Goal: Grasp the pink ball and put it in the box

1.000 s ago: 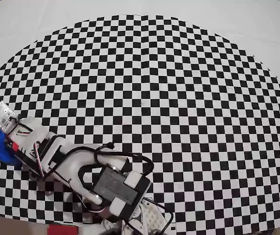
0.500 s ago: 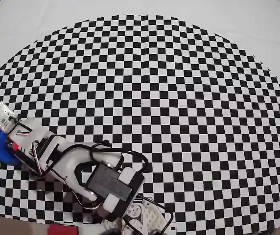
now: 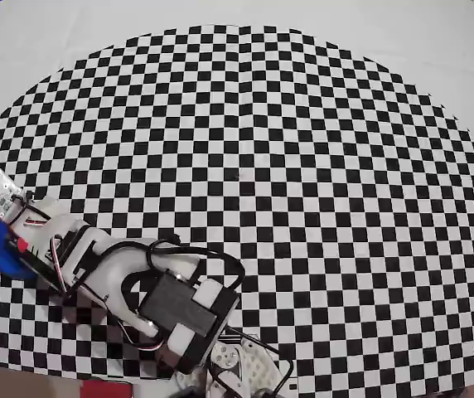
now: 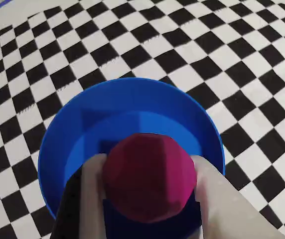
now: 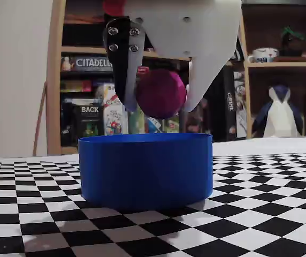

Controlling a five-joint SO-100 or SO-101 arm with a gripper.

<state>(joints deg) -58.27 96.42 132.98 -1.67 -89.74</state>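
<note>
Two fingers of the tool (image 5: pixel 161 104) pinch the pink ball (image 5: pixel 161 92) just above the open mouth of the box (image 5: pixel 145 168). We see the box upright on the checkered bench (image 5: pixel 260 214). Behind it, shelf boxes read "CITADEL" (image 5: pixel 91 64) and "BACK" (image 5: pixel 89 110).

Gripper (image 5: pixel 161 104) clamped, pointing mostly sideways

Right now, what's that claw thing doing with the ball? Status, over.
Claw shut on pink ball. Ball held above the blue box, inside its rim line in the wrist view. Nothing in the way.
</note>
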